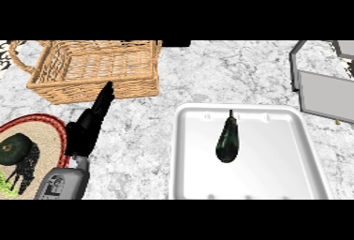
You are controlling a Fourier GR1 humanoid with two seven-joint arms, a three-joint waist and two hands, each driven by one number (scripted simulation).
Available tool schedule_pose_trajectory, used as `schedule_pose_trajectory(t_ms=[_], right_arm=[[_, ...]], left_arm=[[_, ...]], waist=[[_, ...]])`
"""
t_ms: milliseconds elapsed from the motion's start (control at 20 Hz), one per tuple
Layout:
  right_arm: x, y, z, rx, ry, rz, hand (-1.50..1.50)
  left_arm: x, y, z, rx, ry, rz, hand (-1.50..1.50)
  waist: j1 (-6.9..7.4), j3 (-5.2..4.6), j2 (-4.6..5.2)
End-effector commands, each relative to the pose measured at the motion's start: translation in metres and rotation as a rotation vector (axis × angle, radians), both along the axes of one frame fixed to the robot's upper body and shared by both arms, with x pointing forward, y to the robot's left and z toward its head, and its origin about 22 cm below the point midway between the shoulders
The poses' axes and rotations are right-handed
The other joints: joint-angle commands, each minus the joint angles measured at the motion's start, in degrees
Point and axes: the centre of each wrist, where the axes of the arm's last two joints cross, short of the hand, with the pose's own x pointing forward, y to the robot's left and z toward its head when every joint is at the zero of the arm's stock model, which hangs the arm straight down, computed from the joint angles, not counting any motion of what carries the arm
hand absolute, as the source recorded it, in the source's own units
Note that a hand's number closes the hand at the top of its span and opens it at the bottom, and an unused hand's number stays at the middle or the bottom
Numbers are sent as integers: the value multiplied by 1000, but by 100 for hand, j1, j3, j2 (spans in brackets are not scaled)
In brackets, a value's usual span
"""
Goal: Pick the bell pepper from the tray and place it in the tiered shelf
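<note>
Left hand (93,123) with straight, relaxed fingers over marbled table (221,70), smooth white rectangular tray (304,154) to its right holding dark elongated bell pepper (228,140) well apart from the hand, round red-rimmed woven mat (48,123), wicker basket (97,68) beyond, grey tiered shelf (325,93) far right.

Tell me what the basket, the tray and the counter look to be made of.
Basket: woven wicker, tan, matte; the strand weave shows. Tray: probably plastic or foam, white and smooth, with a moulded raised rim. Counter: looks like stone, grey-white mottled veining.
</note>
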Motion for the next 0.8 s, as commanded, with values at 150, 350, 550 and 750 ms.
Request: schedule_pose_trajectory(t_ms=[150, 350, 550, 750], right_arm=[[-66, -35, 46, 163, -29, -104, -150], [-125, -71, 47, 217, 141, -89, -150], [-167, -95, 24, 224, 198, -67, -150], [-222, -113, 16, 185, 278, -67, -150]], left_arm=[[1, 5, -13, 3, -13, 12, 0], [-14, 19, -13, -2, 17, 37, 0], [-1, 4, -2, 1, -6, 59, 0], [-13, 16, -5, -1, 19, 70, 0]], waist=[[-68, -4, -1], [-262, 4, -72], [-297, 12, -48], [-398, 15, -81]])
